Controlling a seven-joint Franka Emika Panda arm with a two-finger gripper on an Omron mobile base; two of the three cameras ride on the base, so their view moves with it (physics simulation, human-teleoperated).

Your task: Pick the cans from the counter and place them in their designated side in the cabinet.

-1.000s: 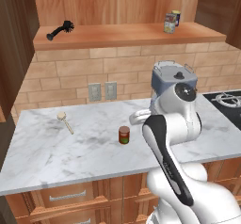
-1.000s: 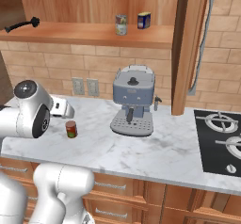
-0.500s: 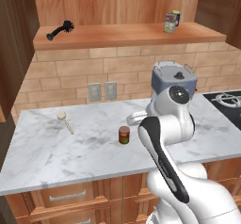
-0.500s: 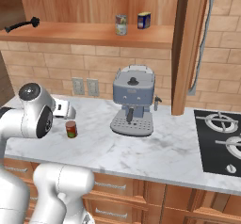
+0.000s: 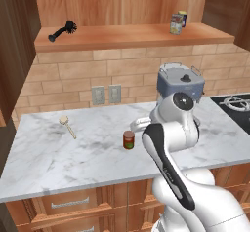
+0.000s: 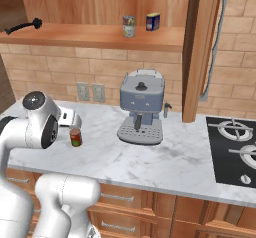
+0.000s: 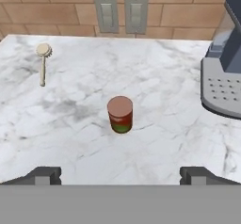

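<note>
1. Dark red with a green band, the can [image 7: 120, 114] is standing upright on the marble counter [image 5: 44, 163], well clear of the coffee machine [image 6: 141, 107] and the cream-coloured brush [image 7: 43, 61]. The silver can [image 5: 176, 24] is already sitting on the cabinet shelf [image 6: 90, 34], beside a blue can [image 6: 152, 21].
2. The gripper [image 7: 120, 175] is hovering above and short of the red can, its jaws standing wide apart and holding nothing.
3. The hand view is framing the can almost midway between the fingertips [image 7: 44, 175], so little sideways correction looks needed.
4. Judging from this, the step in hand is the reach: the hand should be moving forward and down, keeping the jaws wide until they are straddling the can.
5. Closing around the middle of the can's body, not its rim, should be giving the steadiest hold.
6. Lifting straight up first seems wise, since the shelf is sitting high above the brick wall [image 5: 73, 75].
</note>
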